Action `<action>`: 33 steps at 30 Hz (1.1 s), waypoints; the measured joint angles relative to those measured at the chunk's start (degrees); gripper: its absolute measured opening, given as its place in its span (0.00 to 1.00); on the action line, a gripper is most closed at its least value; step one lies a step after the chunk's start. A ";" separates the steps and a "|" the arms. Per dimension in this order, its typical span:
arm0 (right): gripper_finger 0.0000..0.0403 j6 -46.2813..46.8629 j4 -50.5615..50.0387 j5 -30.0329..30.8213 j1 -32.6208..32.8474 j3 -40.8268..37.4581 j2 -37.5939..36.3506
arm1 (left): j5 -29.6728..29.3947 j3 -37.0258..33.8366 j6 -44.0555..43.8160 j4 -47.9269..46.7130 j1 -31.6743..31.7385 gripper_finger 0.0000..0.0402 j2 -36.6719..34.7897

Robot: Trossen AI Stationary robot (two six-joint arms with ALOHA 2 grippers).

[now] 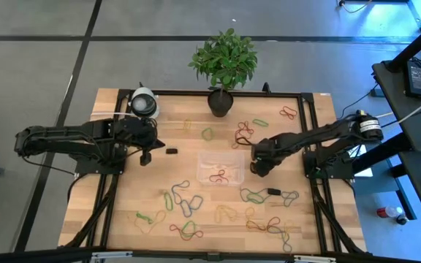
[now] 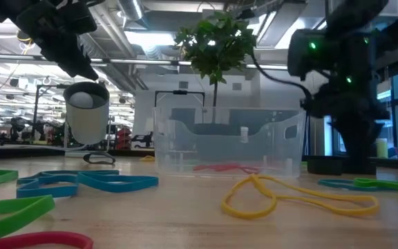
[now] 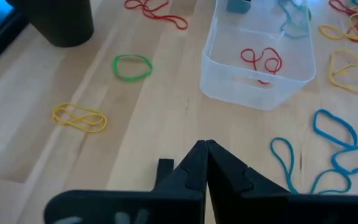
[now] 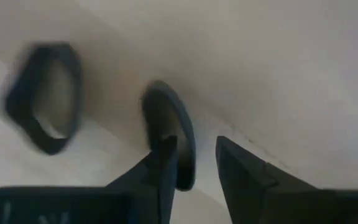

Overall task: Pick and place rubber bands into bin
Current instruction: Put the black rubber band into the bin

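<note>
Many rubber bands lie scattered flat over the tabletop; I judge them nearly weightless, limp and a bit grippy, so I'd pinch a single strand where a loop bulges clear of its neighbours, since tangled ones will drag each other along.

On my left, the left gripper waits above the tabletop near a white cylinder, its fingers pressed together and empty. Just beyond it a small dark block sits on the wood.

In the middle stands the bin, clear and thin-walled, with a red band already inside; I expect it to slide if bumped. Behind it is the potted plant.

On my right, the right gripper is down just beside the bin's right wall. Its fingers are slightly parted around a dark band; whether they have actually pinched it, I cannot tell. The bin wall doesn't crowd that grasp.
</note>
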 joint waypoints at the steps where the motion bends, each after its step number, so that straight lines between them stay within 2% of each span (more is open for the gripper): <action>1: 0.28 0.58 1.28 -0.38 0.23 -1.15 0.00 | 0.01 0.00 -0.31 0.04 0.00 0.00 0.00; 5: 0.20 4.52 4.36 0.37 1.84 -4.27 -0.47 | 1.24 0.00 -0.98 0.04 0.00 0.00 0.02; 9: 0.03 6.66 4.56 1.17 3.63 -4.64 -1.13 | 1.52 0.00 -2.31 0.04 0.00 0.00 0.02; 11: 0.02 7.55 2.78 1.77 4.34 -3.52 -2.21 | 1.50 0.00 -2.43 0.04 0.00 0.00 0.02; 15: 0.01 10.19 -5.90 2.92 5.43 2.12 -6.61 | 1.50 0.00 -2.37 0.34 0.00 0.00 0.04; 20: 0.01 10.60 -15.70 10.01 7.14 14.41 -8.15 | 1.48 0.00 -2.25 1.25 0.00 0.01 0.04; 23: 0.00 10.09 -18.66 15.38 7.71 23.34 -5.25 | 1.43 0.02 -2.25 2.23 0.00 0.01 0.09; 26: 0.00 6.06 -17.80 17.92 7.68 32.48 0.10 | 1.43 0.02 -2.25 3.55 0.00 0.00 0.11; 33: 0.00 -3.70 -17.78 16.04 6.97 50.59 18.20 | 0.80 0.02 -2.23 4.81 0.00 0.01 0.11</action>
